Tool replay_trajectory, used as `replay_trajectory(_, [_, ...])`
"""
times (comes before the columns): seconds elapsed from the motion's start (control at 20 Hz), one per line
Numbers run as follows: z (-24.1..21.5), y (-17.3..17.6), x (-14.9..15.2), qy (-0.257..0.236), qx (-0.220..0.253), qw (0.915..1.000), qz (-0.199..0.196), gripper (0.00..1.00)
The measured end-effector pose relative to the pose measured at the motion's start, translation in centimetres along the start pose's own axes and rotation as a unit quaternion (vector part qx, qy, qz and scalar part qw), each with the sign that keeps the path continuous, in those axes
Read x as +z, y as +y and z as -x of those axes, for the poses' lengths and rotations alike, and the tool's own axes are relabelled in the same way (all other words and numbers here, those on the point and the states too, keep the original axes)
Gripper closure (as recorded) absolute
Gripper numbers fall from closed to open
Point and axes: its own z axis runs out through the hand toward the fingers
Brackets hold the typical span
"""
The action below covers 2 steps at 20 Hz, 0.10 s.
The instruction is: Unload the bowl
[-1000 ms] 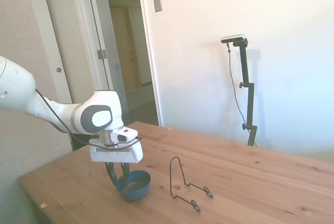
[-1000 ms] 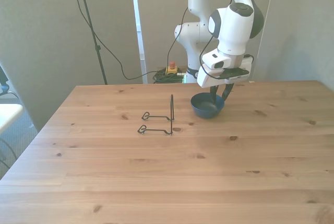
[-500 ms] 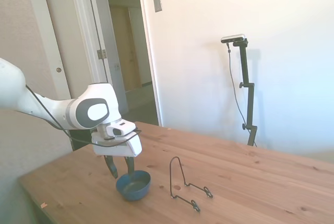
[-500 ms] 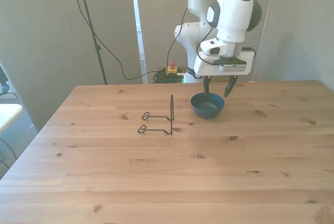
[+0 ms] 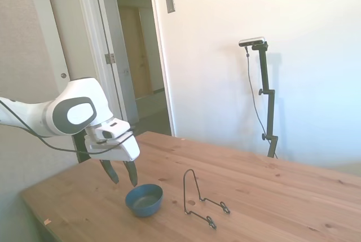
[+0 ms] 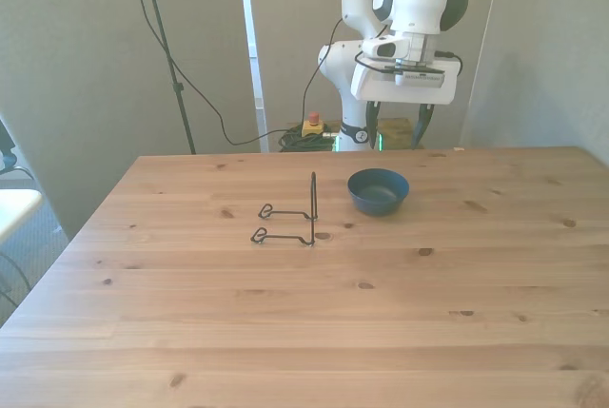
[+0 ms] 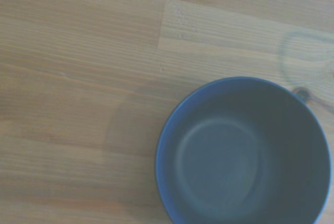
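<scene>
Okay, your small dark blue matte bowl [image 5: 144,199] sits upright on the wooden table [image 5: 271,197] just beside the thin black wire stand [image 5: 198,199], so lift the spread-open, empty gripper [image 5: 119,173] straight away without clipping anything.

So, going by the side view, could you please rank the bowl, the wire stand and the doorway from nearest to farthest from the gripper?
From the gripper:
1. The bowl, just below it on the table, not touched.
2. The wire stand, beyond the bowl, farther along the table.
3. The doorway, off the table, behind the arm.
</scene>
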Motion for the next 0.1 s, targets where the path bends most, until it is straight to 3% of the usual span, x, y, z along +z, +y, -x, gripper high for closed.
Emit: replay_trajectory(0.1, [0.56,1.15,-1.04,0.006,0.005,0.9999,-0.013,0.0])
